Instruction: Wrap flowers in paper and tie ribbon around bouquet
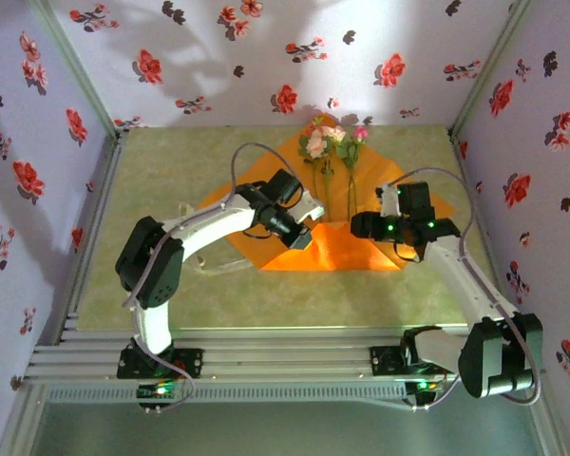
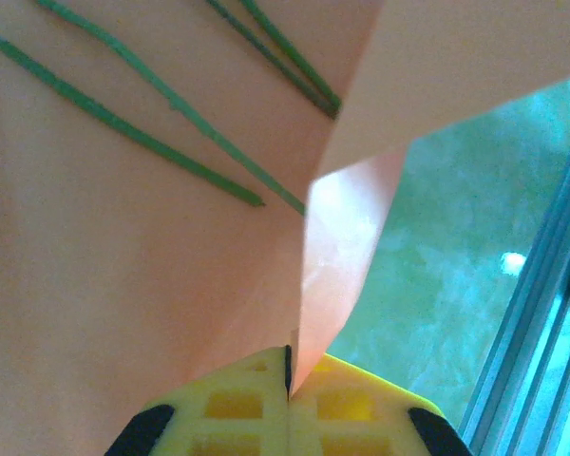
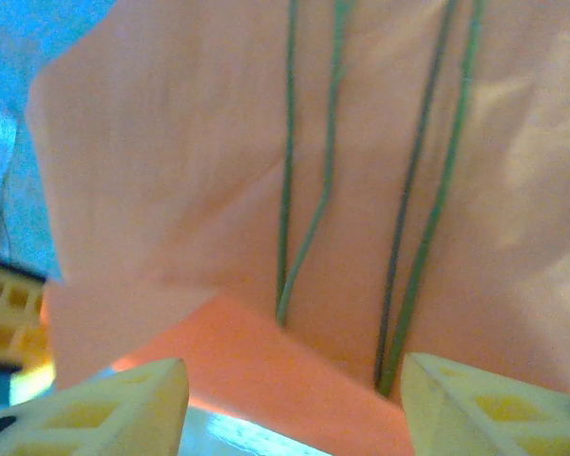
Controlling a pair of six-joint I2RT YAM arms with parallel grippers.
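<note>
I am only starting the wrap: my left gripper [image 2: 288, 366] is pinching the paper [image 2: 123, 285], my right gripper [image 3: 294, 380] is standing open, flowers [image 1: 334, 141] uncovered.

The paper [image 1: 332, 249] is bright orange; the flowers [image 1: 328, 141] at the upper centre of the frame are pink, cream and magenta on thin green stems. The desk [image 1: 171, 190] is mottled pale green, and the wallpaper [image 1: 266, 57] is pale lilac with red and dark flower prints. The left pincer [image 2: 288, 366] and right pincer [image 3: 294, 380] are yellow.
</note>
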